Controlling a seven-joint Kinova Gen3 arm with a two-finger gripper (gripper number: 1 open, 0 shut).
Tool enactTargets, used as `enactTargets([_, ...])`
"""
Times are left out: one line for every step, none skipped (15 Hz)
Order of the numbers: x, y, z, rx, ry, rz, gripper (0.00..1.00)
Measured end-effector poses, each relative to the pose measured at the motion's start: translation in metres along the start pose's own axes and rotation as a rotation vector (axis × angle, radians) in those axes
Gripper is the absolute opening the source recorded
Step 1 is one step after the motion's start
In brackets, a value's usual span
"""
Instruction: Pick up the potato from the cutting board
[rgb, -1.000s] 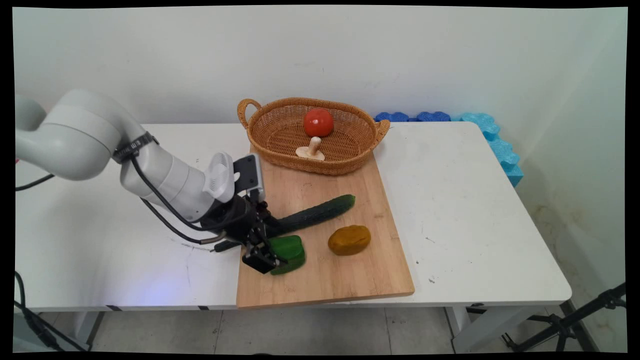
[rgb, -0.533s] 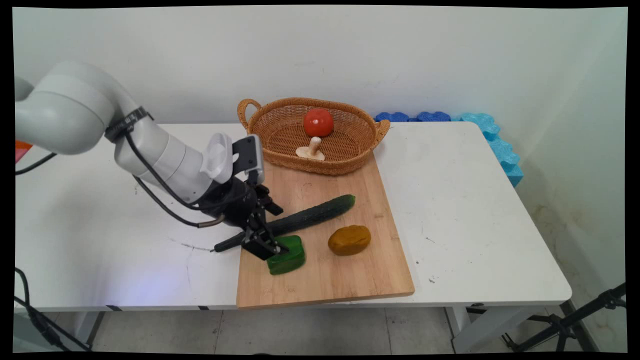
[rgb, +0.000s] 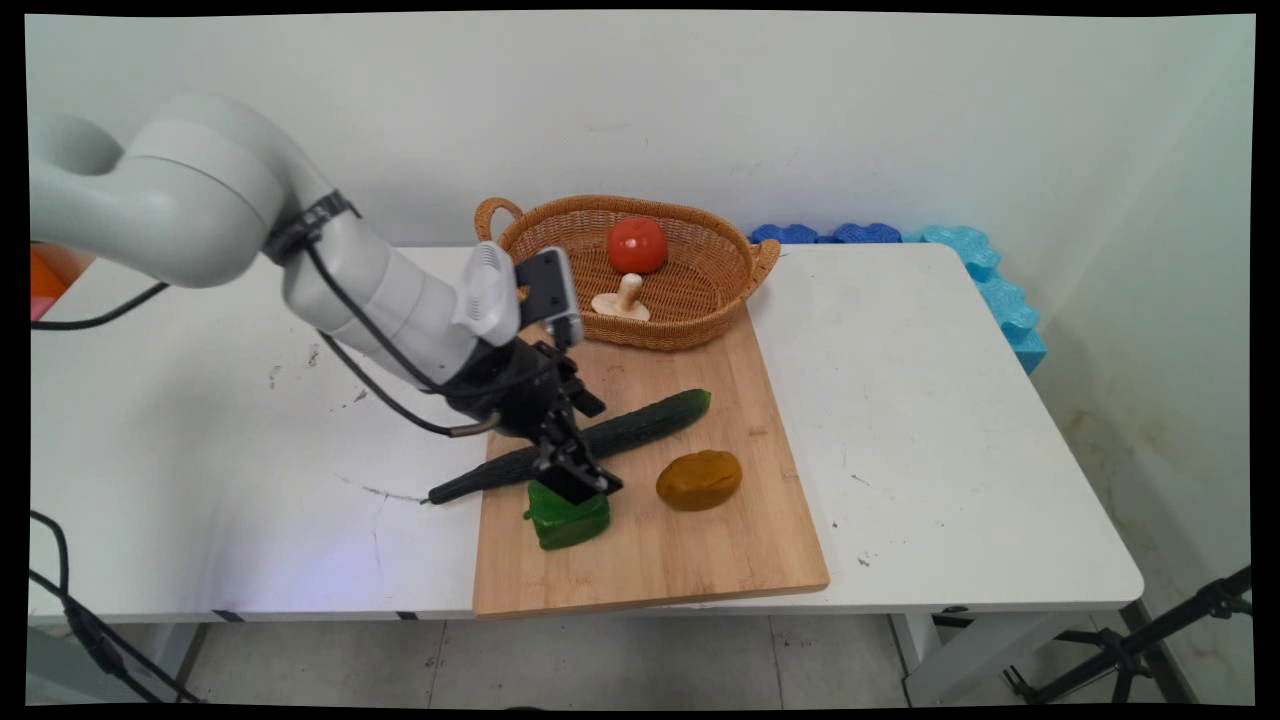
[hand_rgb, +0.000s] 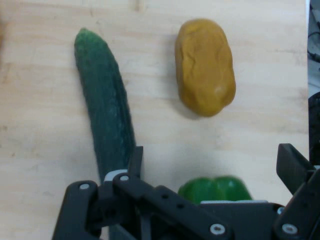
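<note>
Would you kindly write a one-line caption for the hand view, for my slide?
Gripper over a green pepper on a wooden board, beside a cucumber and a potato.

A robot arm (rgb: 300, 270) is working at a bare white tabletop (rgb: 950, 420) against a plain wall, tripod legs (rgb: 1150, 640) standing beside, looking like a lab.

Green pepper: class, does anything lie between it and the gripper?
Nothing visible does. The open gripper hangs right over the green pepper; the cucumber lies alongside, by one finger, not between.
</note>
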Motion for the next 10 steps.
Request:
enactTargets([0.005, 0.002, 0.005, 0.000, 0.003, -0.004, 1.00])
enactTargets([0.008, 0.004, 0.010, 0.001, 0.004, -0.007, 1.00])
enactTargets([0.012, 0.006, 0.017, 0.002, 0.006, -0.011, 1.00])
enactTargets([0.015, 0.007, 0.023, 0.004, 0.007, -0.014, 1.00])
enactTargets([0.018, 0.009, 0.029, 0.006, 0.008, -0.018, 1.00])
enactTargets([0.020, 0.010, 0.036, 0.008, 0.008, -0.020, 1.00])
enactTargets([0.022, 0.011, 0.041, 0.010, 0.009, -0.023, 1.00])
enactTargets([0.023, 0.012, 0.047, 0.014, 0.009, -0.025, 1.00])
enactTargets([0.025, 0.013, 0.054, 0.016, 0.008, -0.027, 1.00])
enactTargets([0.026, 0.014, 0.058, 0.019, 0.008, -0.030, 1.00])
